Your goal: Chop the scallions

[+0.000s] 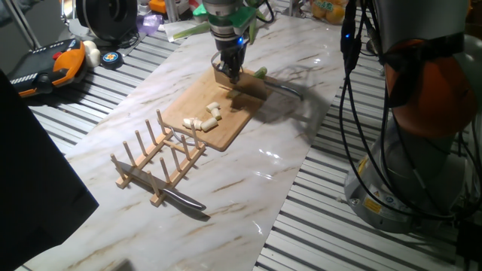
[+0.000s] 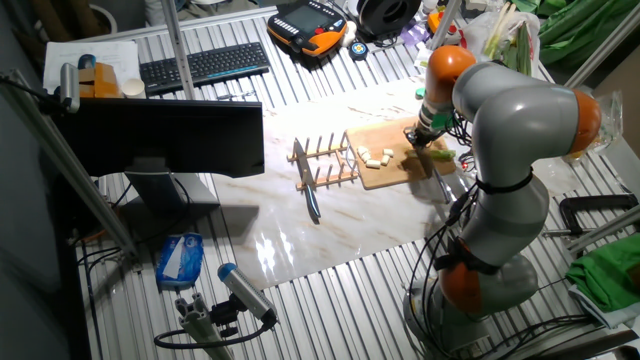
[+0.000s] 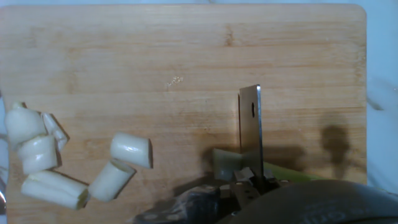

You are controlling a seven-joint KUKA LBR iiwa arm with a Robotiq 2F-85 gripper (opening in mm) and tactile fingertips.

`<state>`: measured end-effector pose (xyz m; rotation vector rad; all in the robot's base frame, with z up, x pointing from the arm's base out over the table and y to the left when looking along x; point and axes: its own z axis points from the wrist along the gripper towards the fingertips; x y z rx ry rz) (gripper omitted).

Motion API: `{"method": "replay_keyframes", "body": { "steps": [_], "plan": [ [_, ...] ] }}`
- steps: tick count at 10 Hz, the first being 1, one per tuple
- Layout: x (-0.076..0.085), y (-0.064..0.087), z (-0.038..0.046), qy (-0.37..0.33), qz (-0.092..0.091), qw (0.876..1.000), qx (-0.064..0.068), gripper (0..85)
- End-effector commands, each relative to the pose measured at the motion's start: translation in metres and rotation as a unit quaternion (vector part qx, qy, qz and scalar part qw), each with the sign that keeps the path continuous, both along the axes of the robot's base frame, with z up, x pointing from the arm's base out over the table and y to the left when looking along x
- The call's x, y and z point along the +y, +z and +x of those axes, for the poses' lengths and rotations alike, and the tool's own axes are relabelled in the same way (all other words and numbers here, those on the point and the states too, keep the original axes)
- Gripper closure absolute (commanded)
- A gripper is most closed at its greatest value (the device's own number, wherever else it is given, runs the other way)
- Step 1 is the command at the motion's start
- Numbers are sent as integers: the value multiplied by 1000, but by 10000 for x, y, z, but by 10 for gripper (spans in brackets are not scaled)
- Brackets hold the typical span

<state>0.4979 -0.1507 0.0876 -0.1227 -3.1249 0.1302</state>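
Several short white scallion pieces (image 1: 202, 119) lie on the wooden cutting board (image 1: 226, 132), near its front corner; they show at the left of the hand view (image 3: 74, 168) and in the other fixed view (image 2: 377, 158). A pale-green scallion stalk (image 3: 225, 164) lies across the board (image 3: 155, 62) under my gripper; its green end (image 1: 260, 73) sticks out to the right. My gripper (image 1: 230, 73) stands low over the board's far end (image 2: 425, 137). It is shut on a broad cleaver blade (image 3: 250, 130), held edge-down over the stalk. The gripper (image 3: 249, 186) itself is mostly hidden in the hand view.
A wooden peg rack (image 1: 162, 154) stands in front of the board, with a second knife (image 1: 181, 199) lying by it. Darker green leafy stalks (image 1: 181, 30) lie at the table's back. The robot base (image 1: 422, 113) and cables are at the right.
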Motion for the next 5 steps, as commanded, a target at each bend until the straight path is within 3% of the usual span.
{"method": "replay_keyframes", "body": {
  "steps": [1, 5],
  "plan": [
    [-1, 0, 0, 0, 0, 1000, 0, 843],
    [-32, -84, 30, -2, 0, 1000, 1, 843]
  ]
}}
